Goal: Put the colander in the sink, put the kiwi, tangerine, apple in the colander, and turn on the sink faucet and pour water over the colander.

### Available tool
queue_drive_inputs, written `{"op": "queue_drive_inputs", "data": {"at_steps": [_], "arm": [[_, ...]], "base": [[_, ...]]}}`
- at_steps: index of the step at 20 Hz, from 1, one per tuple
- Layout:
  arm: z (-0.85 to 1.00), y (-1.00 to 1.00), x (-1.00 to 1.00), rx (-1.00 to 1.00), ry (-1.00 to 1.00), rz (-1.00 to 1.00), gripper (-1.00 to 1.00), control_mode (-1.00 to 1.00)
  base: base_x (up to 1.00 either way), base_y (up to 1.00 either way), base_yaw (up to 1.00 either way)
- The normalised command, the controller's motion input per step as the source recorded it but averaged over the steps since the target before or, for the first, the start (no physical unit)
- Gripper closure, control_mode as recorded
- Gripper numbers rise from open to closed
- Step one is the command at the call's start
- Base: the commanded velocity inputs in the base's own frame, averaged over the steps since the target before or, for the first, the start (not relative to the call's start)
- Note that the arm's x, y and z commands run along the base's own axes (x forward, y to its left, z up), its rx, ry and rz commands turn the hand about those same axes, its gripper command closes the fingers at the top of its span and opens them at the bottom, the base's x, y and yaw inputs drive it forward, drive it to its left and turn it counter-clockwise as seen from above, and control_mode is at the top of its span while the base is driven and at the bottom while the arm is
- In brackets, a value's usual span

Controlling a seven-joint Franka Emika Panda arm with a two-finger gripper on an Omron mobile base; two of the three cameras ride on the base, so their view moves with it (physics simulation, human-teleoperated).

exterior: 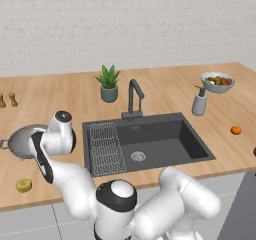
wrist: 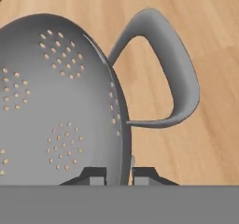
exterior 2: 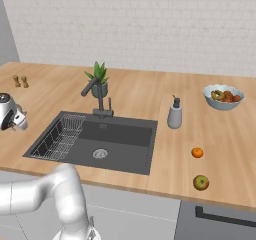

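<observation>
The grey perforated colander [exterior: 21,140] stands on the wooden counter left of the sink [exterior: 165,144]. In the hand view my gripper [wrist: 120,176] is shut on the colander [wrist: 56,101] rim, one finger inside the bowl and one outside, just below a loop handle [wrist: 179,73]. The kiwi [exterior: 23,185] lies near the front edge, in front of the colander. Right of the sink lie the tangerine [exterior 2: 197,152] and, closer to the front, the apple [exterior 2: 201,182]. The faucet [exterior: 134,98] rises behind the basin.
A wire rack [exterior: 106,148] fills the sink's left part. A soap bottle [exterior: 199,102], a pale fruit bowl [exterior: 218,82] and a potted plant [exterior: 108,83] stand behind the sink. Two small shakers [exterior: 7,100] are at the far left.
</observation>
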Motion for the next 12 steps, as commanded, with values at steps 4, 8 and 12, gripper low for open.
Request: {"op": "queue_drive_inputs", "data": {"at_steps": [4,8,12], "arm": [[0.03,-0.88,-0.20,0.03,-0.05,-0.07,1.00,-1.00],[0.41,-0.76,-0.29,0.08,-0.02,-0.16,1.00,-1.00],[0.56,-0.72,-0.50,0.06,0.00,-0.14,1.00,-1.00]], "base": [[0.00,0.00,0.00],[0.00,0.00,0.00],[0.00,0.00,0.00]]}}
